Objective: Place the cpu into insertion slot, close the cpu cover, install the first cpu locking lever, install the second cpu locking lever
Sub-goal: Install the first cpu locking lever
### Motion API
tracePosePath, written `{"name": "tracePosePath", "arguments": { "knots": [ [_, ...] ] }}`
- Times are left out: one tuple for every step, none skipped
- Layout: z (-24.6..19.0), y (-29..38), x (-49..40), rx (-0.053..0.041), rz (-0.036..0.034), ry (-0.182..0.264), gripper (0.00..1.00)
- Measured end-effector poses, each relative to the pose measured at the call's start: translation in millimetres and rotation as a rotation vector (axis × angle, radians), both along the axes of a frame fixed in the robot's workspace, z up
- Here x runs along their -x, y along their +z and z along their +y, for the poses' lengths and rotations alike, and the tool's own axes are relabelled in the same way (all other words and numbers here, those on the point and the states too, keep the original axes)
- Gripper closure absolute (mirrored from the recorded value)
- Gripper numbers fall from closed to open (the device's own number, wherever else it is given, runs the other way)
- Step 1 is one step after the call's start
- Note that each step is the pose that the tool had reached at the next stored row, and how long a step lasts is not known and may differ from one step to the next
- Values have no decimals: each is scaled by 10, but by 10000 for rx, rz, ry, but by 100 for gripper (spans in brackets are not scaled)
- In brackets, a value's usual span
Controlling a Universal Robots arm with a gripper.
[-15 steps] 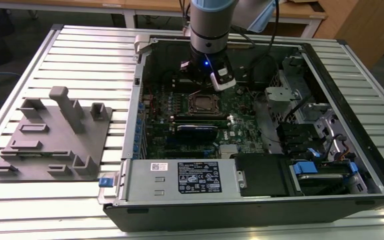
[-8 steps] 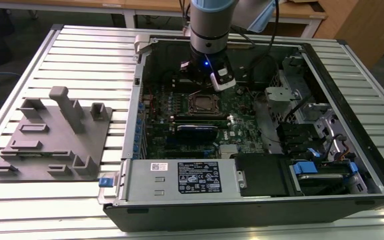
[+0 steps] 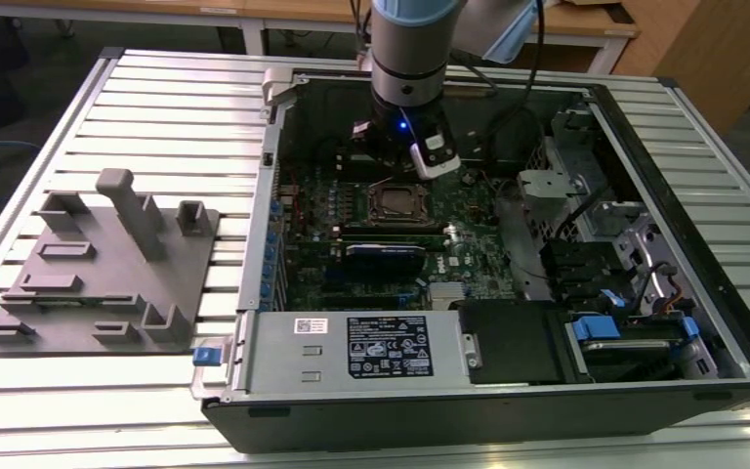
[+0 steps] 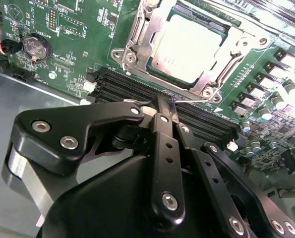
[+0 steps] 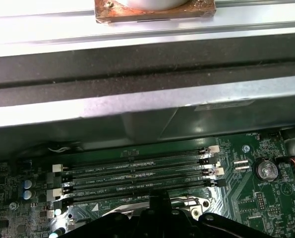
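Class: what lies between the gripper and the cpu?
In the second wrist view, long black memory slots and the near edge of the cpu cover lie between the gripper and the cpu.

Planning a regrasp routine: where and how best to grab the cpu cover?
Probably a thin outer rim of the cpu cover, approached from above at a slant. It lies flat over the cpu, framing its silver top, so the broad faces offer no pinch. Which edge is hinged I cannot tell.
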State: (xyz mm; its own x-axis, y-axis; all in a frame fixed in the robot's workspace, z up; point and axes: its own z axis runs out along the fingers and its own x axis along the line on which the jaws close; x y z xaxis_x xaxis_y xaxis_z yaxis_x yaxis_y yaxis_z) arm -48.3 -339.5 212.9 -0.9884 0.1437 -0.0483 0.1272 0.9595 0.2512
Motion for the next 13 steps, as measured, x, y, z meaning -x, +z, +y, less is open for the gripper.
{"name": "tracePosePath", "arguments": {
  "knots": [
    [0,-3,0,19,1,-22,90],
    [0,-5,0,36,1,-49,90],
    [0,-8,0,47,0,-80,90],
    [1,-11,0,57,1,-116,90],
    [2,-15,1,72,1,-170,90],
    [3,-19,1,85,0,-232,90],
    [5,-24,0,95,0,-309,90],
    [7,-29,0,108,0,-399,90],
    [8,-34,0,123,-1,-498,90],
    [8,-39,0,141,0,-606,90],
    [8,-43,-1,159,-1,-722,90],
    [10,-48,-1,178,1,-845,90],
    [12,-53,-1,191,1,-947,90]
  ]
}}
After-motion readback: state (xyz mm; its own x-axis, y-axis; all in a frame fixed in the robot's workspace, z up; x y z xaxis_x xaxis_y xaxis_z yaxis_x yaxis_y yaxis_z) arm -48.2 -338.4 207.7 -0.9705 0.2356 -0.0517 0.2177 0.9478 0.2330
